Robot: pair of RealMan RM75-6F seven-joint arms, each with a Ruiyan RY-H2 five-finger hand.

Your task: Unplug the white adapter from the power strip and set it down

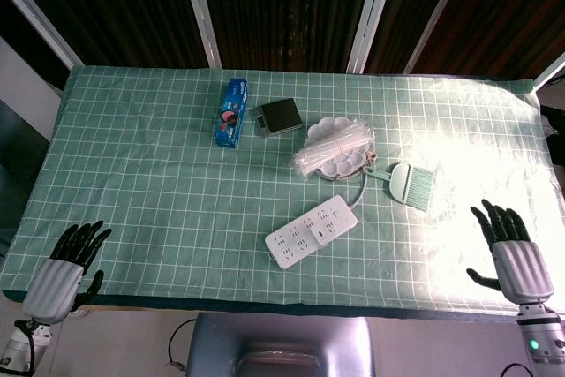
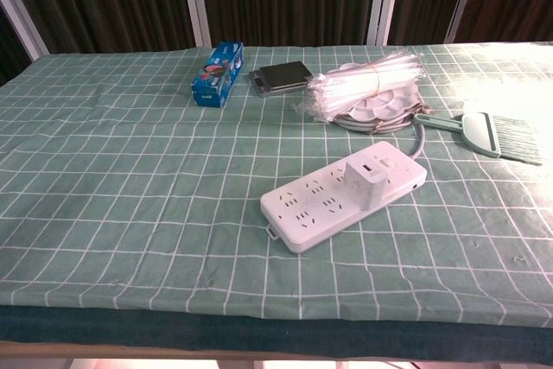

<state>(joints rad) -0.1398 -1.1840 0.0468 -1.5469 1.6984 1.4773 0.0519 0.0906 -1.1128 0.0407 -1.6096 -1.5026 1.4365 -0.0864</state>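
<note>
adapter: the white adapter [image 2: 365,181] is a small boxy cube, plugged upright into the power strip [image 2: 344,195] toward the strip's cable end. Not unplugged yet.

power strip: long white bar lying diagonally on the green checked counter [image 2: 130,170], roughly mid-counter, its cord running back toward the white palette dish [image 2: 380,110].

left hand: the left hand [image 1: 66,267] sits at the near-left edge of the counter, fingers apart, holding nothing, well apart from the strip.

right hand: the right hand [image 1: 512,249] is at the near-right edge, fingers spread upward, also empty. It looks like the closer one to the adapter end.

how it'll handle: my guess is hard smooth plastic, light, rigid, not fragile but a bit slippery. The prongs probably grip the socket harder than the adapter weighs, so the light strip may lift or slide along with it.

where to grab: I'd pinch the two opposite side faces of the cube, low-ish but clear of the strip, and pull straight up. Other hand pressing down on the bare far end of the strip seems smart.

nearby stuff: a bundle of clear straws [image 2: 367,79] and a teal brush [image 2: 492,133] lie behind, not in the way.
</note>
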